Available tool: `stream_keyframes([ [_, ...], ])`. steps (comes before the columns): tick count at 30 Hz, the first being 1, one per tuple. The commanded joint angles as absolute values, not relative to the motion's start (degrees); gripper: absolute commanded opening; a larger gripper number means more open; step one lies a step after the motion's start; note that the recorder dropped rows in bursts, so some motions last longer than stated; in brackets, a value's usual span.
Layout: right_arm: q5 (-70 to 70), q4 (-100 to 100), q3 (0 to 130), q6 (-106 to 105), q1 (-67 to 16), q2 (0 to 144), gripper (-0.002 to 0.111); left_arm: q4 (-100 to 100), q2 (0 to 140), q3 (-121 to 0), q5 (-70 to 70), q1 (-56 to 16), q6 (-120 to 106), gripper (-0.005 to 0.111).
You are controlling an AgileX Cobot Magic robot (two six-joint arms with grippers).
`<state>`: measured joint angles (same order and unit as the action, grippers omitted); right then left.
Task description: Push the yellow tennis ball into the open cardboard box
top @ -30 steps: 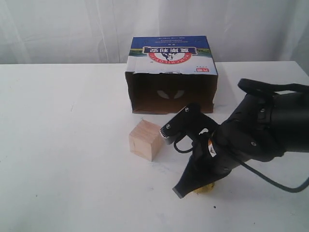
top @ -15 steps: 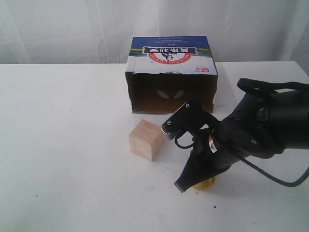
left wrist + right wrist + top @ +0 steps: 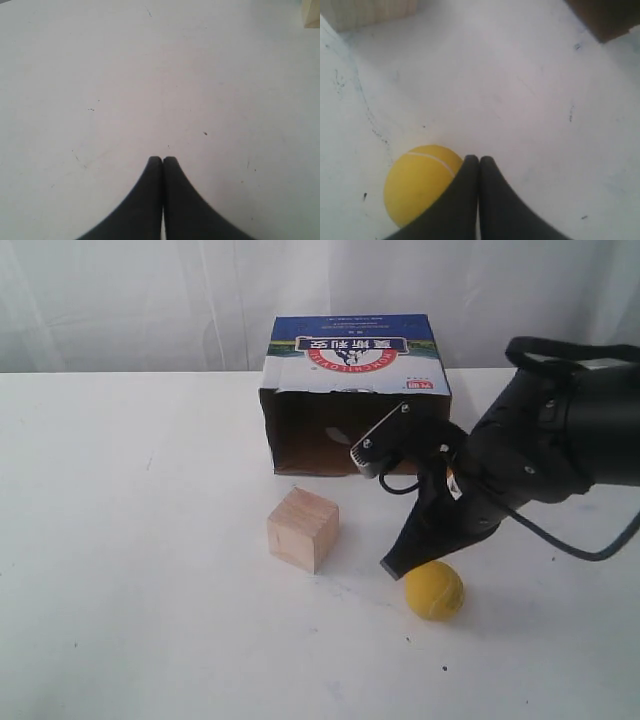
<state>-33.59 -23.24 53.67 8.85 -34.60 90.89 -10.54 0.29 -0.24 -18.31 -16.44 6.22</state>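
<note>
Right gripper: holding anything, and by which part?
Nothing. The right gripper has its jaws shut empty, tip beside the ball.

Yellow tennis ball [image 3: 434, 589] with a thin white line; brown cardboard box [image 3: 345, 368], its top printed blue and white with red logo; pale wooden cube [image 3: 302, 529]; white counter [image 3: 130, 540]

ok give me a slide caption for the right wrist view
Shut right pincer beside the yellow tennis ball on the white table, wooden cube and cardboard box beyond.
</note>
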Motion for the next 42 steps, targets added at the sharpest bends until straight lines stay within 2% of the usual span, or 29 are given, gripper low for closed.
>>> stream_keyframes([
  [1, -38.3, -22.6, 53.7, 9.3, -34.2, 88.5, 0.000, -10.7, 0.0, 0.0, -18.9, -16.7, 6.1, 0.000],
  [6, -40.8, -17.9, 49.9, 9.1, -34.2, 87.9, 0.000, -10.7, 0.0, 0.0, -18.9, -16.7, 6.1, 0.000],
  [12, -30.9, -19.0, 47.8, 8.8, -34.6, 90.7, 0.000, -10.7, 0.0, 0.0, -18.9, -16.7, 6.1, 0.000],
  [18, -29.0, -19.2, 50.7, 8.8, -33.6, 98.5, 0.000, -10.7, 0.0, 0.0, -18.9, -16.7, 6.1, 0.000],
  [32, -27.4, -21.4, 51.3, 9.2, -33.2, 98.6, 0.000, -10.7, 0.0, 0.0, -18.9, -16.7, 6.1, 0.000],
  [42, -29.7, -24.2, 59.6, 9.2, -32.1, 96.6, 0.000, -10.7, 0.0, 0.0, -18.9, -16.7, 6.1, 0.000],
])
